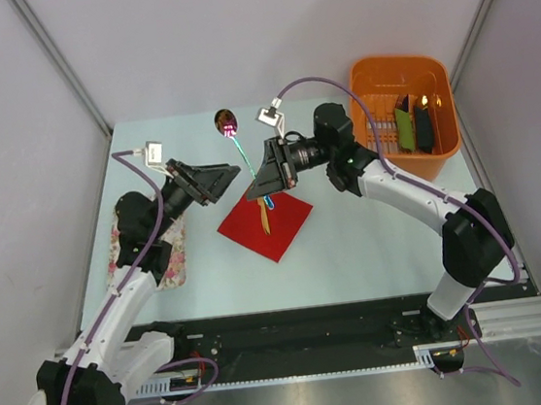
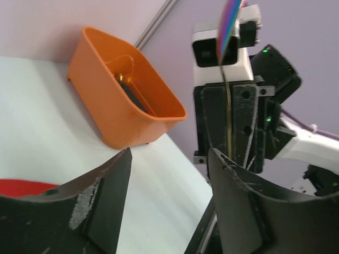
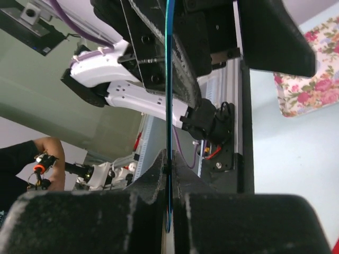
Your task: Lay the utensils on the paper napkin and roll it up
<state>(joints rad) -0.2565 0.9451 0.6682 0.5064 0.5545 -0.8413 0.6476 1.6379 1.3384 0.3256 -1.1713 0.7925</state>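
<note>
The right hand [image 3: 168, 177] is clenched on the thin teal handle of the spoon [image 1: 226, 121], whose dark red bowl sticks out beyond it. Below this hand the red paper napkin [image 1: 283, 228] lies flat on the table [image 1: 373, 240], carrying a yellow utensil. The left hand [image 2: 169, 161] gapes, grasping nothing.

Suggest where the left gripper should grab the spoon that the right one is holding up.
Probably the bare handle between the spoon's bowl and the right gripper. It is thin and stands clear of the table, so the left gripper should come from its own side, jaws across the handle.
</note>
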